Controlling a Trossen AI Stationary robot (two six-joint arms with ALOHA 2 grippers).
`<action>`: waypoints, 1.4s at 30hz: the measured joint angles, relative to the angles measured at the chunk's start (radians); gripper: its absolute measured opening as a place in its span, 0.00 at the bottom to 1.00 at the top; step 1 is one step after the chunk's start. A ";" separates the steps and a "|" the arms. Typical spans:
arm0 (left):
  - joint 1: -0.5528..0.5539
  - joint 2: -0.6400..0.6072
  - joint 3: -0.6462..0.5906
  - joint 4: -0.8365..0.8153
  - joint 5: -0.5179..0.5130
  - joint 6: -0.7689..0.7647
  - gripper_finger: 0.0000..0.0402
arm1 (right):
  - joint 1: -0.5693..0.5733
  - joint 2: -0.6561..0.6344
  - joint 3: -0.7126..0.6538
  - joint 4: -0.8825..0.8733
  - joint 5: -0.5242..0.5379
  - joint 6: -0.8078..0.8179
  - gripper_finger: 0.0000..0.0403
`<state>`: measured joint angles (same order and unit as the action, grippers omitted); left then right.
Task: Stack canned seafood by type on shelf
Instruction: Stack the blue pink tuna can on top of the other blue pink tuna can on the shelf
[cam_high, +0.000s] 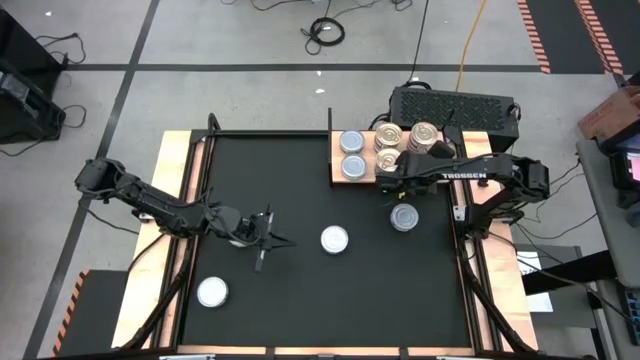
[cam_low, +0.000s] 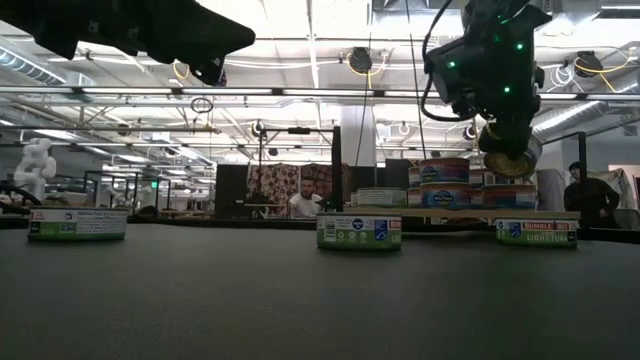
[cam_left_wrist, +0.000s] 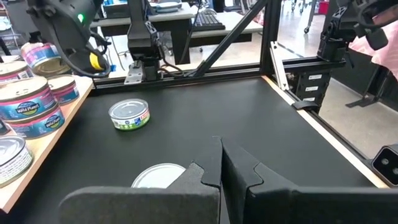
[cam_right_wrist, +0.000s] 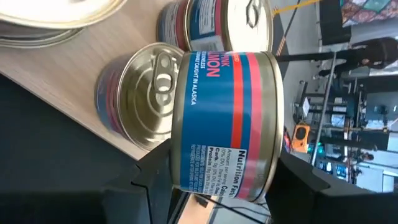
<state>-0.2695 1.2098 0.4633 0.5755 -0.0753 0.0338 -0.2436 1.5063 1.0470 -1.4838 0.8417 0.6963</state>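
The wooden shelf (cam_high: 340, 178) lies at the mat's far right. It carries two silvery-topped tins (cam_high: 352, 155) and several gold pull-tab tins (cam_high: 405, 135), some of them stacked (cam_low: 445, 185). My right gripper (cam_high: 398, 168) hangs over the shelf's near part, shut on a blue-and-red-labelled tin (cam_right_wrist: 224, 124) above a gold-topped tin (cam_right_wrist: 140, 93). Four loose tins stand on the black mat (cam_high: 405, 217) (cam_high: 334, 239) (cam_high: 212, 291). My left gripper (cam_left_wrist: 221, 168) is shut and hovers over the mat's left middle, with a silvery-topped tin (cam_left_wrist: 158, 177) just below its tips. My right gripper holds the tin between its two fingers (cam_right_wrist: 152, 177), which stand one at each flat end, so the labelled wall (cam_right_wrist: 205, 174) faces the wrist camera. The fingers slant down from the table's right. The tin is lifted clear of the shelf and tilted, its gold face (cam_low: 512, 155) showing.
A black metal frame (cam_high: 330, 125) borders the mat. A black box (cam_high: 455, 105) stands beyond the shelf. One loose tin (cam_left_wrist: 129, 115) sits near the shelf's edge. People show in the room behind the table.
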 joint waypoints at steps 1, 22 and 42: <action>0.000 0.000 0.000 -0.003 0.000 0.000 0.00 | -0.001 -0.001 0.000 0.014 0.002 -0.014 0.48; 0.000 0.000 0.000 -0.019 0.000 0.000 0.00 | -0.118 0.020 0.000 0.121 -0.013 -0.195 0.51; 0.000 0.000 0.000 -0.024 0.000 0.003 0.00 | -0.121 0.120 0.002 0.093 -0.081 -0.245 0.57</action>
<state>-0.2695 1.2098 0.4633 0.5510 -0.0750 0.0365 -0.3645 1.6264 1.0485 -1.3911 0.7603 0.4518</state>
